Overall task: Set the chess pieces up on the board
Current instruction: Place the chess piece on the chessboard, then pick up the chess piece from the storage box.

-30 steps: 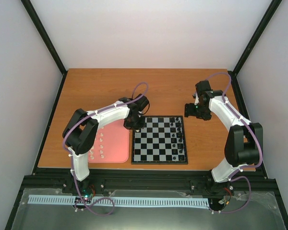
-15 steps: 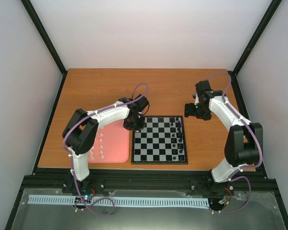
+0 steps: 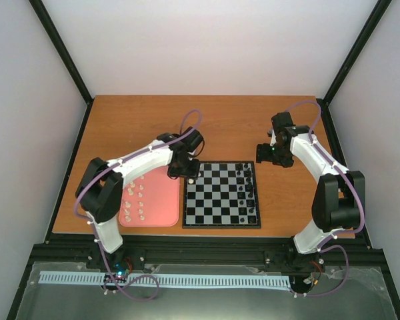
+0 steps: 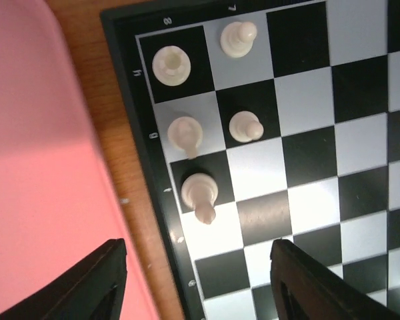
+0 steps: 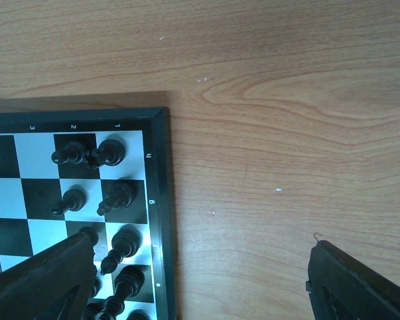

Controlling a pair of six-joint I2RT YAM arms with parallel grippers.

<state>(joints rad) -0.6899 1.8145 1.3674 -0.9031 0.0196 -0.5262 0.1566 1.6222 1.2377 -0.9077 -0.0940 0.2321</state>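
Note:
The board [image 3: 221, 195] lies mid-table with its black border; small black figures fill its right edge. Several white chess pieces [image 4: 185, 132] stand on its far-left corner squares, the nearest one [image 4: 199, 193] just ahead of my left gripper [image 4: 197, 280]. That gripper [image 3: 184, 172] hovers over the board's far-left corner, open, with nothing between its fingers [image 4: 87, 287]. More white chess pieces [image 3: 135, 200] sit in rows on the pink tray [image 3: 161, 200]. My right gripper [image 3: 270, 153] hangs open over bare wood beyond the board's far-right corner [image 5: 161, 117].
In the right wrist view, black figures [image 5: 113, 197] crowd the board's edge columns, with that gripper [image 5: 200, 280] above wood beside them. The pink tray's edge [image 4: 40, 167] runs close along the board's left border. Black frame posts and white walls enclose the table.
My left gripper has opened from shut, letting go of a white piece on the board's far-left corner. The left arm's elbow has swung left. The right arm has not moved.

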